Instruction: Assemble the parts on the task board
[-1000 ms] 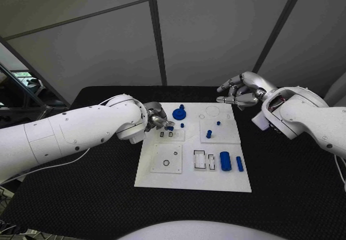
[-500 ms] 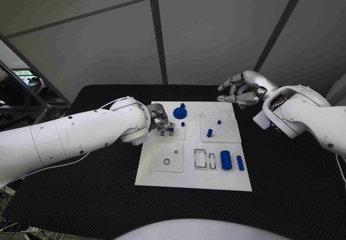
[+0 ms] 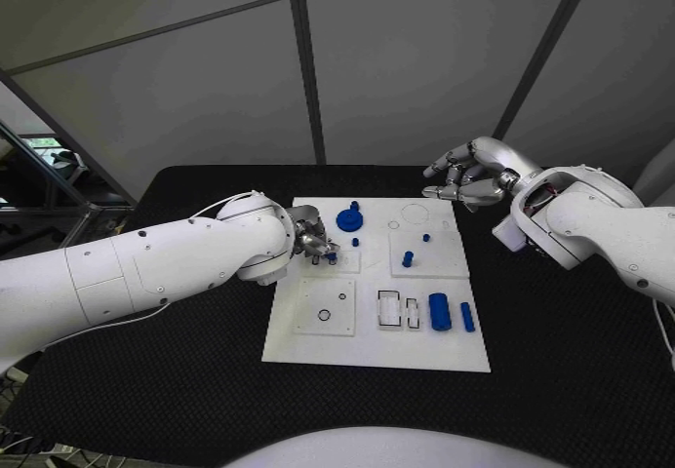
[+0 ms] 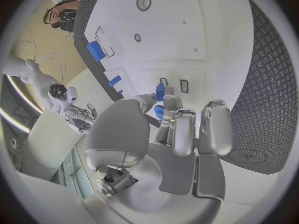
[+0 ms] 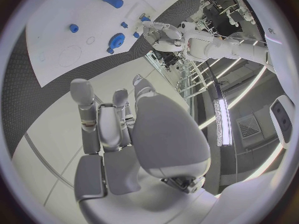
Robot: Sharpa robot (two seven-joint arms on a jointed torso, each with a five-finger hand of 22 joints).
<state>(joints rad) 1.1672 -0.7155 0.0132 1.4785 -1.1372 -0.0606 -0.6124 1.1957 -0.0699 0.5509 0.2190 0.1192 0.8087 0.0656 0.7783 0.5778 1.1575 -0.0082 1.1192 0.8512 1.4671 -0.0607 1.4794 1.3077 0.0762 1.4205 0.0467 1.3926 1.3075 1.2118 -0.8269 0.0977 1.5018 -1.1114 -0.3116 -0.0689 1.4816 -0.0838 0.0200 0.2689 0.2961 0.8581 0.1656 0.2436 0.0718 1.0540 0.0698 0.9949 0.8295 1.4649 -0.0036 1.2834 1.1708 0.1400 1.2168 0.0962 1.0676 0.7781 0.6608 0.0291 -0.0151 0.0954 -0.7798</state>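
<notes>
Black textured table carries the white task board at its middle. Over the last second the left robot hand has crept slightly inward over the board's 10 o'clock area, toward the pair of small slots there. It pinches a small blue part between its fingertips; in the head view that part sits just above the slots, though whether it already touches the board is hard to tell. This looks like the insertion step nearing its seat. The right robot hand has stayed hovering off the board's 1 o'clock corner, fingers loosely curled, holding nothing. A blue cylinder and a slimmer blue peg lie unplaced near 4 o'clock.
</notes>
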